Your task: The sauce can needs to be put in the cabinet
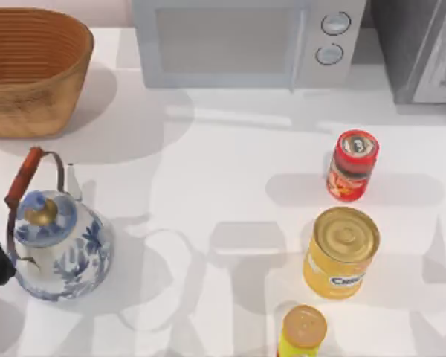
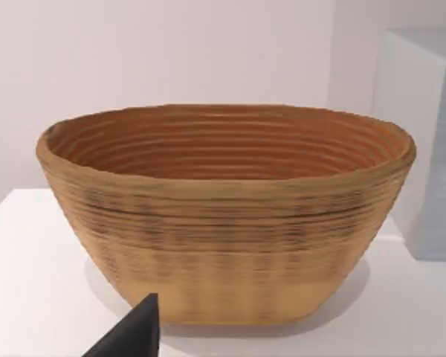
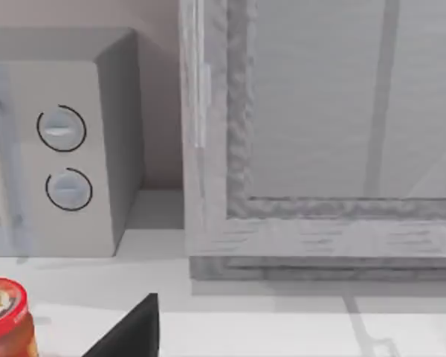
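Sauce can stands upright mid-right on table, ungrasped, lined up with two yellow cans. Cabinet at far right corner, door shut, so we judge it needs opening first. Our claws' state: cannot tell.

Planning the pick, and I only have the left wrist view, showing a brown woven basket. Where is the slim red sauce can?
Observer: The slim red sauce can stands upright on the right side of the white table, in front of the pale grey microwave.
Operator: Is the cabinet open?
Observer: The framed door of the big dark grey speckled cabinet looks shut.
Operator: Anything beside the can?
Observer: A wider yellow gold-lidded can stands nearby, apart from it.
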Action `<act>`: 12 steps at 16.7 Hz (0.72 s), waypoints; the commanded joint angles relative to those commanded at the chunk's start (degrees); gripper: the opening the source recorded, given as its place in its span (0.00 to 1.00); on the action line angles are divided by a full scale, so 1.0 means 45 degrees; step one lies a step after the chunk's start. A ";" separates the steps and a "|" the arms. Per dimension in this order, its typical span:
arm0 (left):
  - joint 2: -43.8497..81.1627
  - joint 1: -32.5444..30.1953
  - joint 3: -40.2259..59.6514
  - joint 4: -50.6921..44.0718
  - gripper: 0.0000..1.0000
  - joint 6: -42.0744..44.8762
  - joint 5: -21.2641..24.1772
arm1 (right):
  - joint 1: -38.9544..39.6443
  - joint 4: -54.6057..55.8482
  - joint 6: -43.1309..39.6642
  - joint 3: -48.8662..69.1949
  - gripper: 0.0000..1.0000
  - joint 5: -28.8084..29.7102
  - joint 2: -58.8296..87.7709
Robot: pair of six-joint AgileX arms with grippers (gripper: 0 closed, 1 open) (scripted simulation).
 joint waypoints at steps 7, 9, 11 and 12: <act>0.0000 0.0000 0.0000 0.0000 1.00 0.0000 0.0000 | -0.0285 0.1020 -0.0039 0.0882 1.00 -0.1186 0.1885; 0.0000 0.0000 0.0000 0.0000 1.00 0.0000 0.0000 | -0.0558 0.1925 -0.0083 0.1673 1.00 -0.2163 0.3588; 0.0000 0.0000 0.0000 0.0000 1.00 0.0000 0.0000 | -0.0882 0.3039 -0.0123 0.2643 1.00 -0.3364 0.5789; 0.0000 0.0000 0.0000 0.0000 1.00 0.0000 0.0000 | -0.1059 0.3649 -0.0137 0.3173 1.00 -0.4032 0.7068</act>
